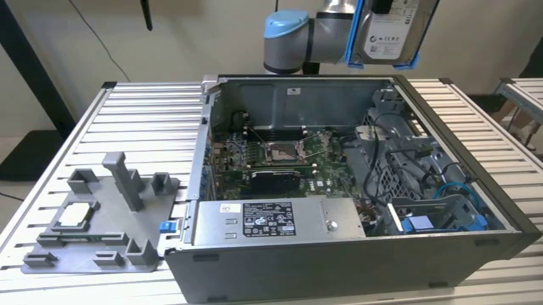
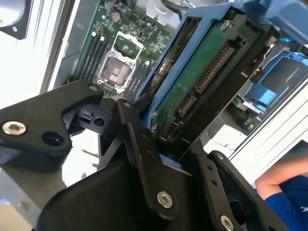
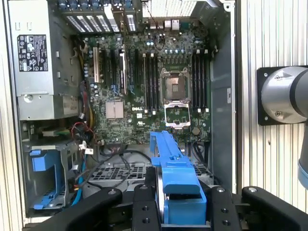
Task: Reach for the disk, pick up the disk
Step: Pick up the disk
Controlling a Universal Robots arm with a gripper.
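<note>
One case sits open on the slatted table, and it's my landmark for everything. I'm high above its back wall, and the disk is up here with me, lifted well clear of the case and touching nothing below. My gripper has its jaws pinched on the disk's blue bracket; in the second wrist view one black finger lies flat against the bracket's side, with the drive's green circuit board and connector edge facing that camera. The disk's long axis runs straight out from my jaws and hangs down toward the case, label side facing outward in the exterior view. So the disk isn't off to any side of the jaws, it's between them.

Counting, biggest first: one case, one grey power supply along the case's front wall, one motherboard on the case floor, and one grey fixture tray on the table just beside the case, to the exterior view's left. One disk in my grip. One bare blue bracket rests in the case's drive bay. One small square chip lies on the tray. A person's blue sleeve shows beyond the case.
</note>
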